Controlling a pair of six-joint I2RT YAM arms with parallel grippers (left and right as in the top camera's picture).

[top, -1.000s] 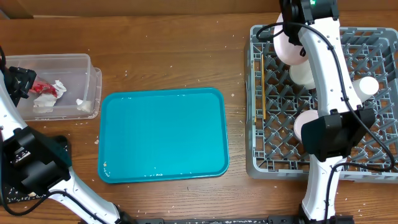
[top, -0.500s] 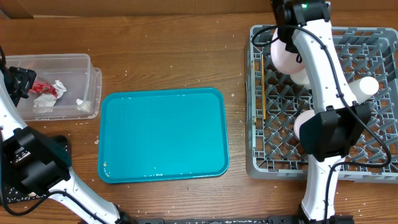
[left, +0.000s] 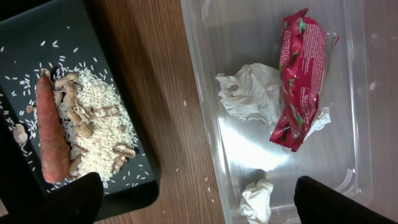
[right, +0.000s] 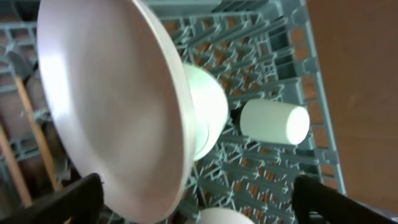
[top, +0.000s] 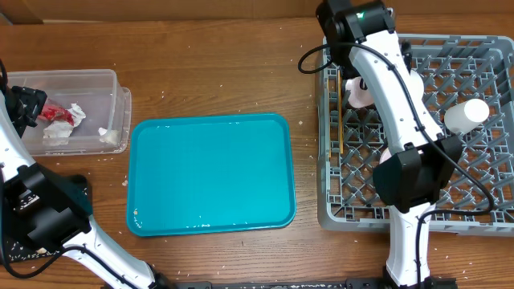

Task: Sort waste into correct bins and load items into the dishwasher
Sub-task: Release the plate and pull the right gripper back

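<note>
In the left wrist view my left gripper (left: 199,208) hangs open over the strip of wood between the two bins. The black tray (left: 118,37) holds an orange carrot (left: 51,130) and rice scraps (left: 96,127). A red wrapper (left: 301,81) and crumpled tissues (left: 249,96) lie in the clear tub (left: 205,143). The right wrist view shows my right gripper (right: 199,204) open above the grey dish rack (right: 273,68). A white plate (right: 118,106) stands on edge in it, just inside the left finger. A bowl (right: 208,112), a cup (right: 273,122) and chopsticks (right: 31,134) also rest in the rack.
A large teal tray (top: 210,172) lies mid-table between the clear tub (top: 112,88) and the dish rack (top: 474,56). My right arm (top: 401,96) reaches across the rack's left half. Rice grains dot the wood near the tub.
The right gripper has gone from shut to open, and its arm has swung left to the rack's far left corner. The plate now stands in the rack. The left arm has not moved.
</note>
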